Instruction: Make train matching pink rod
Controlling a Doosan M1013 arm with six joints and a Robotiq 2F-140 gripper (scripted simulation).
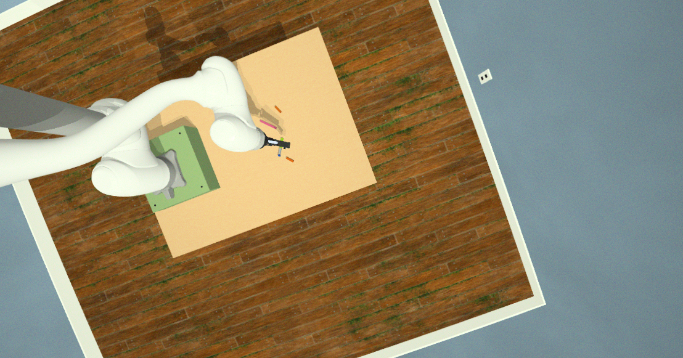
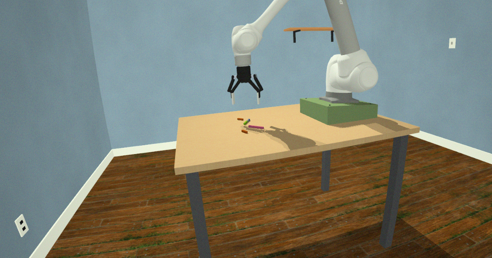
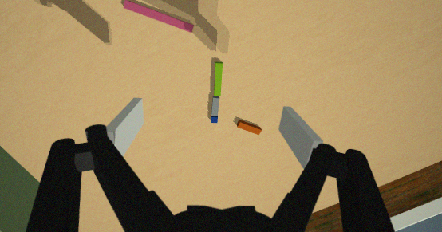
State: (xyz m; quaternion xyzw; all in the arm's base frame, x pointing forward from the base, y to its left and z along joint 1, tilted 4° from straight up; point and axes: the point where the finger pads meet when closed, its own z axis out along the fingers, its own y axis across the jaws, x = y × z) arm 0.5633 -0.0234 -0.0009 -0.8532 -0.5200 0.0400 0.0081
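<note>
In the wrist view a lime rod (image 3: 218,79), a grey rod (image 3: 215,106) and a small blue rod (image 3: 214,119) lie flat, end to end in one straight line on the table. The pink rod (image 3: 158,16) lies apart from them, in the arm's shadow. One orange rod (image 3: 249,127) lies just beside the blue end; a second orange rod (image 1: 277,109) lies beyond the pink rod (image 1: 267,124). My gripper (image 3: 213,114) is open wide and empty, raised well above the line of rods (image 2: 246,121); it also shows in the side view (image 2: 245,99).
The arm's green base block (image 2: 338,109) stands on the table at the far side. The table's edge and the wooden floor show at the lower right of the wrist view (image 3: 399,198).
</note>
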